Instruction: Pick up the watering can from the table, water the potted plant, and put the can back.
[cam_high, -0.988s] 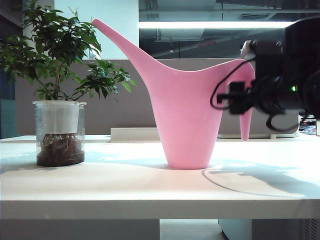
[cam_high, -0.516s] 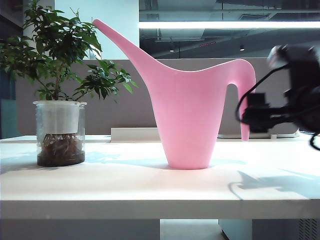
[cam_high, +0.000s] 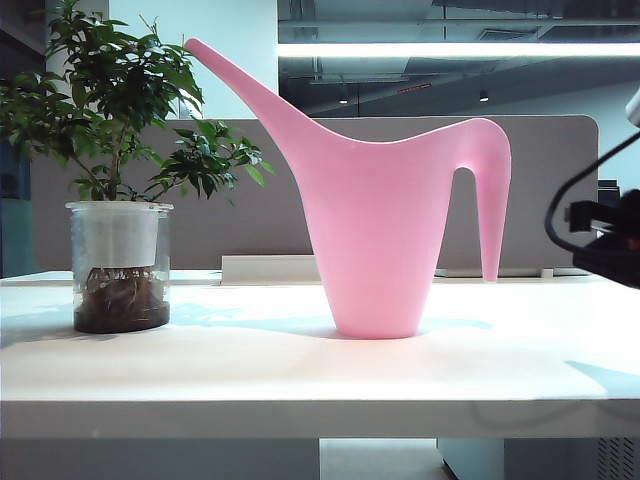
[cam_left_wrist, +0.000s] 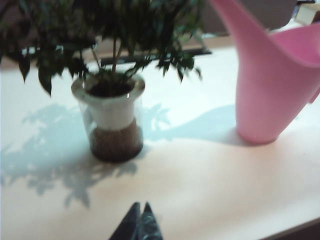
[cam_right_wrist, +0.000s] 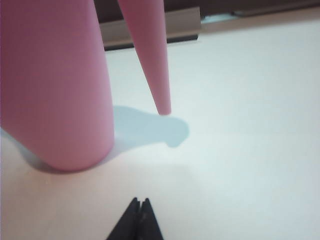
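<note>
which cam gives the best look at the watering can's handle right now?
Exterior view: the whole arched handle of the watering can shows in profile, free end hanging clear of the table. The right wrist view shows only its lower free end beside the body; the left wrist view crops it out.

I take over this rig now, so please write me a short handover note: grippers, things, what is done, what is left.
Left gripper: shut, empty, above the table in front of the plant.
Right gripper: shut, empty, low over the table near the can, to the right of its handle's free end.
Can: upright mid-table, spout toward the plant, untouched by either gripper.
Plant: upright at the left of the exterior view.
Done: the pictures alone do not tell whether watering has happened.
Left: if not watered, grasp the can, pour, set it back.
</note>
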